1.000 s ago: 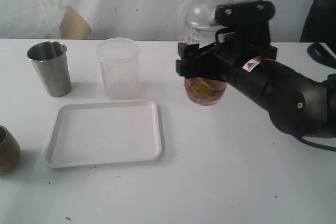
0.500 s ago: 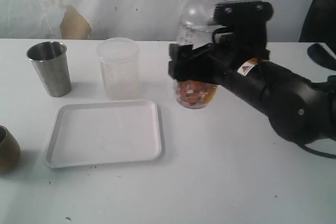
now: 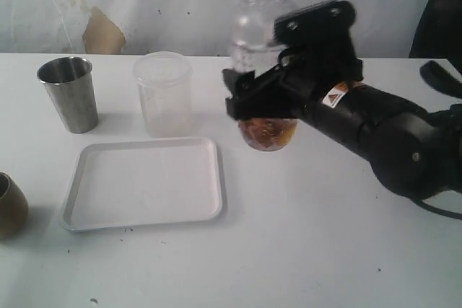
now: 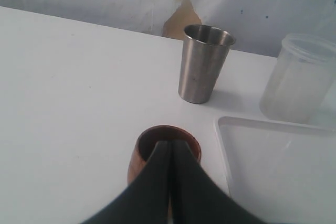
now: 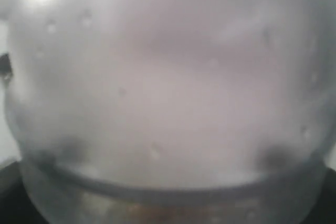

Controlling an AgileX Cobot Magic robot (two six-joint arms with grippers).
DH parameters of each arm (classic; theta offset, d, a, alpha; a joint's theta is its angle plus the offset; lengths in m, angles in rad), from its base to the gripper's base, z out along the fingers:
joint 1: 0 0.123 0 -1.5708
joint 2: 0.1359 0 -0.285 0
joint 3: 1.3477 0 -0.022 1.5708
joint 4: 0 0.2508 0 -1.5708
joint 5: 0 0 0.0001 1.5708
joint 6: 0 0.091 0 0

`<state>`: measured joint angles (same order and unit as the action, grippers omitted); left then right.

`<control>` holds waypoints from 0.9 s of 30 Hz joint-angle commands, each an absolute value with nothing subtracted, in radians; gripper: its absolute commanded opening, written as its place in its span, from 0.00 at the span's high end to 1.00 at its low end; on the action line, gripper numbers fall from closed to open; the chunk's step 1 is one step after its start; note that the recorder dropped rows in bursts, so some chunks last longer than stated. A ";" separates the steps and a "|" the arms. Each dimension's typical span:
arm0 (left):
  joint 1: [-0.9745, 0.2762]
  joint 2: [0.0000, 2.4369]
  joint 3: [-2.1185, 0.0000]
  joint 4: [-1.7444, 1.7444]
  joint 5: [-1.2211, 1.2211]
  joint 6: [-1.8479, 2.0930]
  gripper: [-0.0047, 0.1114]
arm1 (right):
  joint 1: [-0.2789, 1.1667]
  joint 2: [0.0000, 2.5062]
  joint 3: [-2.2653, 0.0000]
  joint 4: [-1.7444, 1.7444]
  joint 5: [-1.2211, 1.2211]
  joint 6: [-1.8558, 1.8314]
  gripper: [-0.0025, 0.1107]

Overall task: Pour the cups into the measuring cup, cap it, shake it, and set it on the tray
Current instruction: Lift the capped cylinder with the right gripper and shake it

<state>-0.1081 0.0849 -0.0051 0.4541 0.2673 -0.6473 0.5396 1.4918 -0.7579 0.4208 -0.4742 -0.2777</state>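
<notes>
My right gripper (image 3: 261, 103) is shut on the measuring cup (image 3: 266, 133), a clear vessel with a domed clear cap and orange-brown contents at its bottom. It hangs tilted well above the table, right of the white tray (image 3: 144, 182). The cup's blurred wall (image 5: 168, 87) fills the right wrist view. The steel tumbler (image 3: 68, 95) stands at the back left. The brown wooden cup (image 3: 9, 205) sits at the left edge. In the left wrist view my left gripper (image 4: 170, 144) is shut and empty, its tips in front of the wooden cup (image 4: 152, 142).
A frosted plastic cup (image 3: 164, 95) stands behind the tray, right of the tumbler. The left wrist view shows the tumbler (image 4: 203, 64), the frosted cup (image 4: 299, 80) and the tray's corner (image 4: 273, 166). A black part of my right arm shows at the far right.
My right gripper has carried the measuring cup leftward toward the tray, tilting it; the contents have shifted inside. Nothing else moved.
</notes>
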 commanded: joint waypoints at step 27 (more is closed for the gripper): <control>-0.112 0.081 0.000 0.458 0.261 -0.646 0.95 | 0.449 1.692 -1.212 0.880 -0.143 -0.913 0.98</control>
